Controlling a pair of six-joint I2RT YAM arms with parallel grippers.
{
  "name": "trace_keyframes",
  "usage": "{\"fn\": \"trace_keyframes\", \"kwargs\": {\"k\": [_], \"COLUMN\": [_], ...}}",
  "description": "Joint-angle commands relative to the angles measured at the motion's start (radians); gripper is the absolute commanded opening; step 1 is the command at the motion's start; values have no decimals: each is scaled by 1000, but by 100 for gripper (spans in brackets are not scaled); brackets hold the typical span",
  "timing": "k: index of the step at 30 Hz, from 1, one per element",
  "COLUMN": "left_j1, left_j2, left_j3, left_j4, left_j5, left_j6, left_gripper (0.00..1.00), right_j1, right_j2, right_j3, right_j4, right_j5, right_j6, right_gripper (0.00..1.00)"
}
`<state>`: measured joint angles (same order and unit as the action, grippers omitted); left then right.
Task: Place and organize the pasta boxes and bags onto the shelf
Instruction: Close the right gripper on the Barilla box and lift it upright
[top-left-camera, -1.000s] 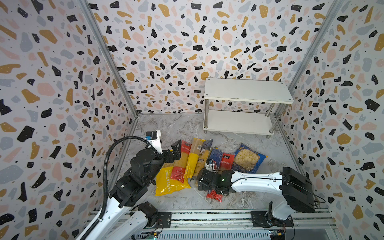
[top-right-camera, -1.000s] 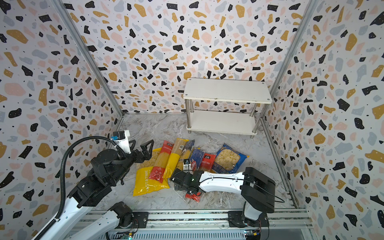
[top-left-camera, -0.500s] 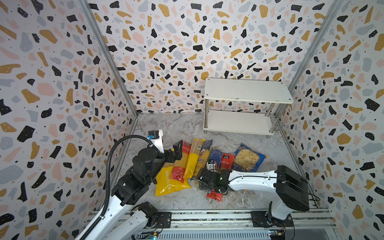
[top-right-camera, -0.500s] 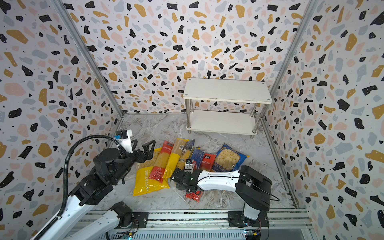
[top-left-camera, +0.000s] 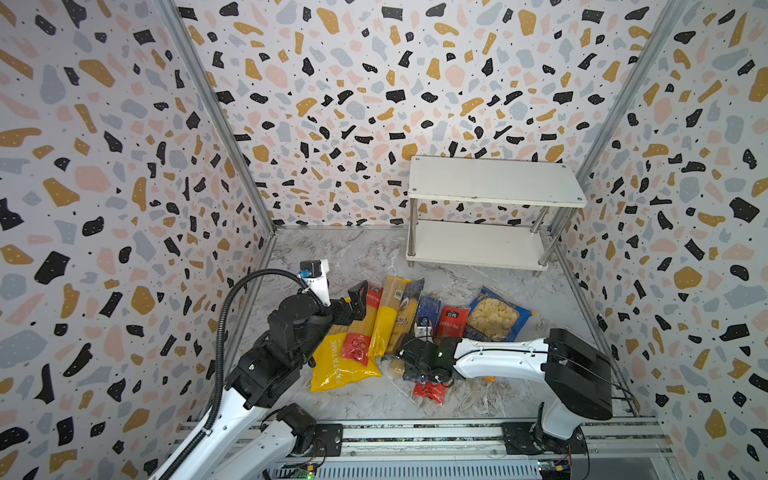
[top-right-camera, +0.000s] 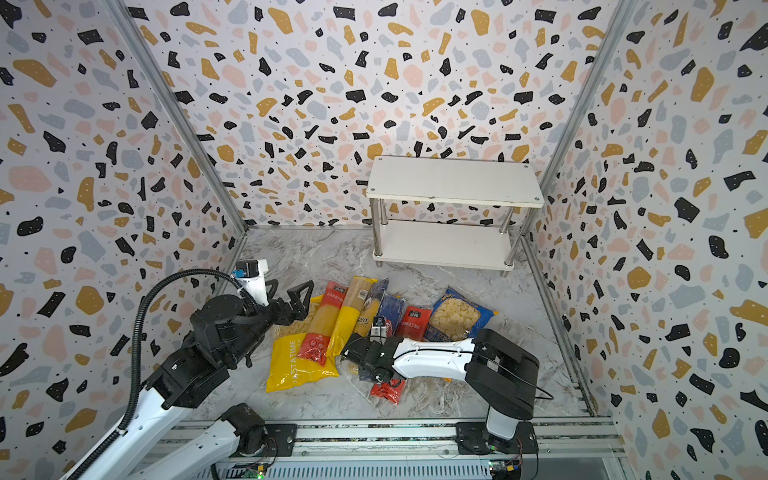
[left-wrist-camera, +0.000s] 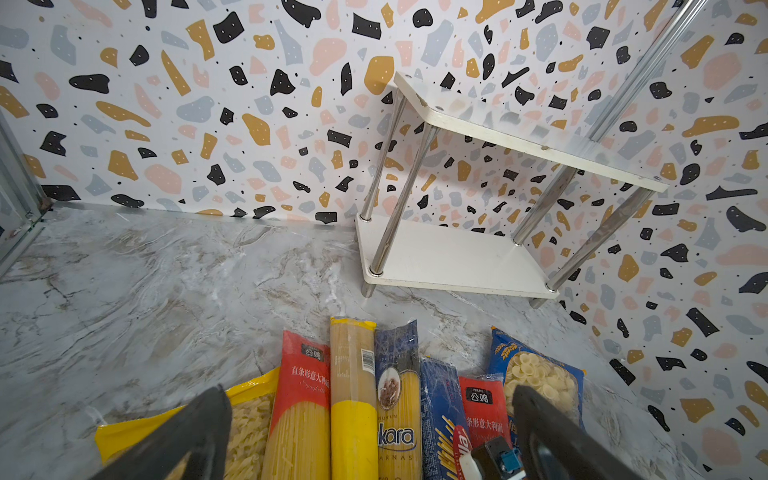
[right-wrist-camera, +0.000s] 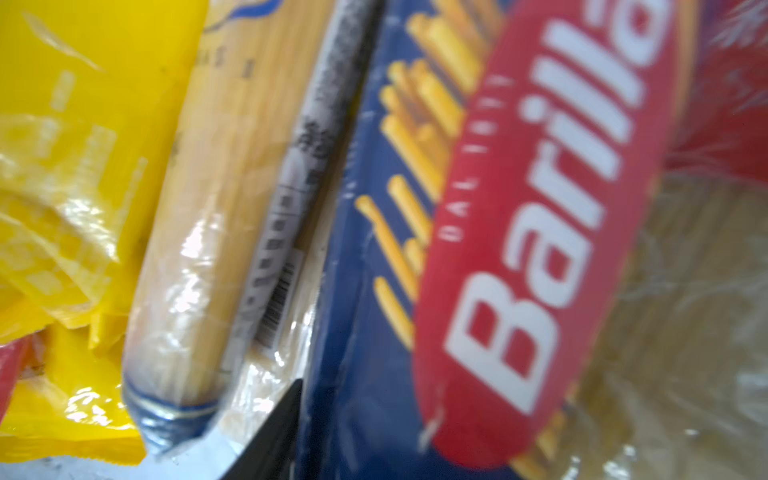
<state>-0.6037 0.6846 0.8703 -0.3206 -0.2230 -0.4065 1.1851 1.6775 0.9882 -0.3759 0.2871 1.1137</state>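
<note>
The pasta packs lie in a heap on the marble floor in both top views. There is a yellow PASTATIME bag (top-left-camera: 340, 368), a red spaghetti pack (top-left-camera: 360, 332), a yellow one (top-left-camera: 386, 316), a blue-grey one (top-left-camera: 406, 307), the dark-blue Barilla pack (top-left-camera: 428, 309), a second red pack (top-left-camera: 453, 322) and a blue shell-pasta bag (top-left-camera: 494, 318). The white shelf (top-left-camera: 494, 183) stands bare at the back right. My left gripper (top-right-camera: 286, 291) hovers open over the heap's left end. My right gripper (top-left-camera: 406, 365) sits low on the Barilla pack (right-wrist-camera: 374, 332). One finger (right-wrist-camera: 274, 440) presses its edge and the other is hidden.
Terrazzo walls close the cell on three sides, and the shelf stands tight against the back right corner. A metal rail (top-left-camera: 415, 434) runs along the front edge. My right arm (top-left-camera: 498, 357) lies low across the floor in front of the shell-pasta bag.
My right gripper's jaws have come in around the Barilla pack. My left arm has shifted slightly, with its gripper still wide open above the heap.
</note>
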Motion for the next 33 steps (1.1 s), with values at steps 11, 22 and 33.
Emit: {"fn": "trace_keyframes", "kwargs": {"k": [11,22,33], "left_j1": [-4,-4,-4], "left_j2": [1,22,61], "left_j3": [-23,-26,-21], "left_j4": [44,49,67], "left_j5": [-15,-21,-31], "left_j6": [5,-11,-17], "left_gripper": [100,100,100], "right_j1": [-63,-107,-200], "right_j2": [-302,-470,-669], "right_j3": [-115,-155,-225], "right_j4": [-32,-12,22], "right_j5": [-45,-69,-138], "right_j6": [-127,-180,-242], "right_gripper": [35,32,30]}}
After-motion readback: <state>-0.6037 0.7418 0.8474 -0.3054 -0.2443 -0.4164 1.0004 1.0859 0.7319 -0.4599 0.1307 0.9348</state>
